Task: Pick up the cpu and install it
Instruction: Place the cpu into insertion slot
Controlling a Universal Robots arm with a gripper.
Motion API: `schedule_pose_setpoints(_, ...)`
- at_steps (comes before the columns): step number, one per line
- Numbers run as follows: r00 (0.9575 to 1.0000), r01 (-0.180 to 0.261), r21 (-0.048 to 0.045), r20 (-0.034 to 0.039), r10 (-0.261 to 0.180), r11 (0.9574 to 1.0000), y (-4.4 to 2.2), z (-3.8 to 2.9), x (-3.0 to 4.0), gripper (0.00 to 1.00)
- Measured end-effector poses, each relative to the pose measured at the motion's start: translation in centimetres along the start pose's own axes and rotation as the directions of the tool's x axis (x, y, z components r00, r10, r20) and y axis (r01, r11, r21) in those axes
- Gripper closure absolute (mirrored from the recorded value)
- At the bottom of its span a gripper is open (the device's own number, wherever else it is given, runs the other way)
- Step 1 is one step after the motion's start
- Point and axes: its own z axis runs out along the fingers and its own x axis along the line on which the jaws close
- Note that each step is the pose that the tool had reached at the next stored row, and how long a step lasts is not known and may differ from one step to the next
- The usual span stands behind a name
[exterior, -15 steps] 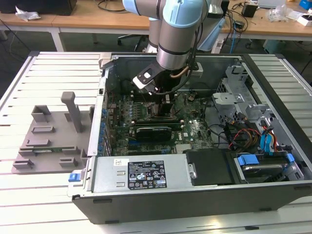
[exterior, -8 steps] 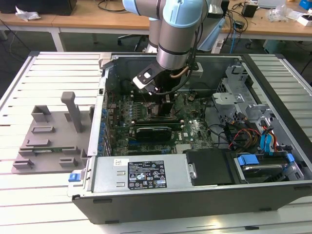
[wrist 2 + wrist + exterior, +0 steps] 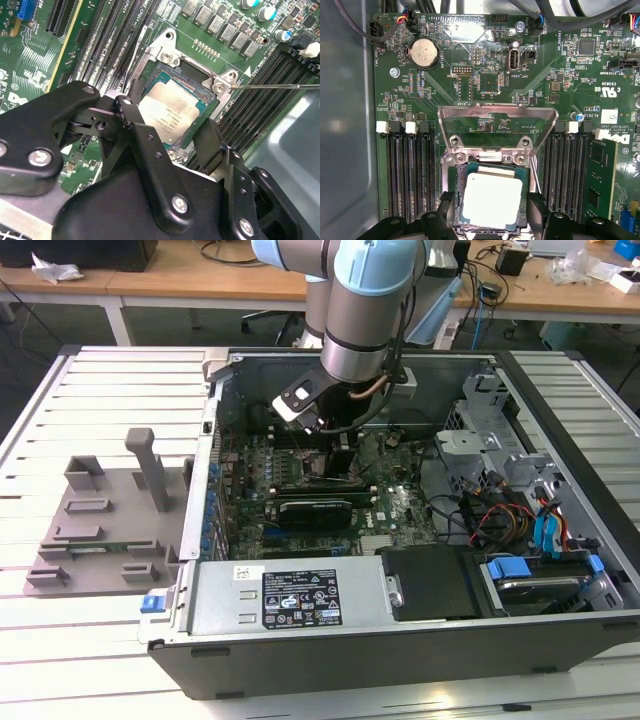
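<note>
Silvery-grey cpu [image 3: 492, 200] sits within the socket [image 3: 487, 158], load plate [image 3: 497, 125] open beside the socket | fingers [image 3: 536, 210] astride its opposite edges | step: seating | next move, judged: needs level, square alignment.

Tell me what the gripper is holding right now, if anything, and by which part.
Cannot be told: the gripper straddles the cpu in its socket, but contact with the cpu's edges isn't clear.
</note>
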Motion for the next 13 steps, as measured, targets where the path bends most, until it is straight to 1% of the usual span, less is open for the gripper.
schedule_pose_setpoints(1, 1.0, 0.0, 0.0, 0.0, 0.0, 1.0, 0.0, 0.0, 0.0, 0.32)
schedule_pose_setpoints(3, 1.0, 0.0, 0.0002, 0.0001, 0.0, 1.0, 0.0, -0.01, 0.0, 0.47)
schedule_pose_setpoints(6, 1.0, 0.0, 0.0, 0.0, 0.0, 1.0, 0.0, 0.0, 0.0, 0.47)
schedule_pose_setpoints(7, 1.0, 0.0, 0.0, 0.0011, 0.0, 1.0, -0.03, -0.03, 0.0, 0.47)
schedule_pose_setpoints(10, 1.0, 0.001, -0.0008, 0.0032, -0.001, 1.0, -0.2, -0.46, 0.0, 0.47)
schedule_pose_setpoints(13, 0.9999, 0.014, -0.0009, 0.0042, -0.014, 0.9999, -0.33, -0.45, 0.0, 0.47)
